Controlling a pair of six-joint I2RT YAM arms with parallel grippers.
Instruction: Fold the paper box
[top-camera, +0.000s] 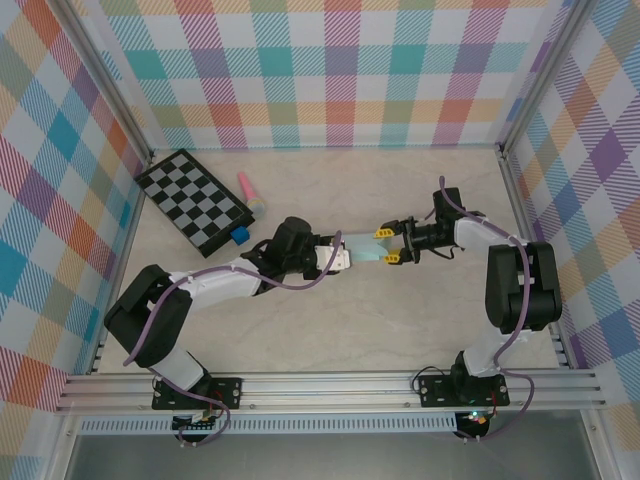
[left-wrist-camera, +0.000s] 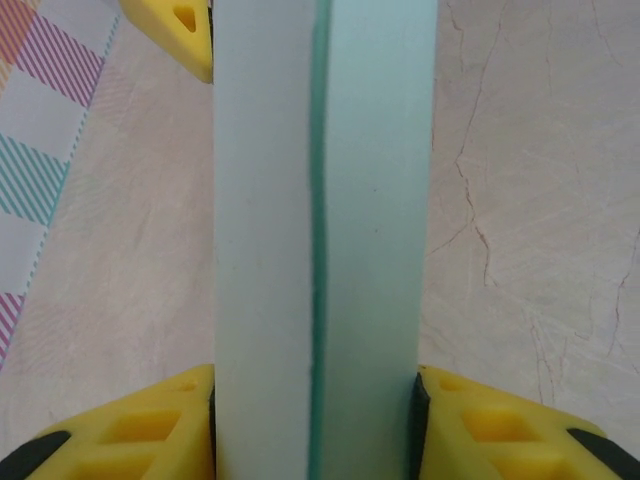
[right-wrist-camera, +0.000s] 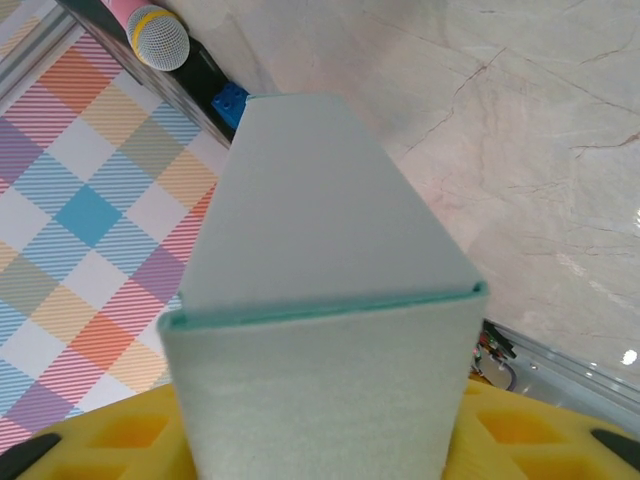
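I see the paper box (top-camera: 366, 248) at the middle of the table (top-camera: 300, 330), spanning between both arms. Left gripper (left-wrist-camera: 315, 400) is clamped on it, yellow fingers (left-wrist-camera: 150, 430) pressing both sides. Right gripper (top-camera: 388, 244) straddles the other end; can't tell if it's actually gripping or loose

Both arms inward, left claw (top-camera: 350, 257) opposite right claw (top-camera: 387, 245), left fingers (left-wrist-camera: 490, 430) tight on the paper box (top-camera: 367, 248)
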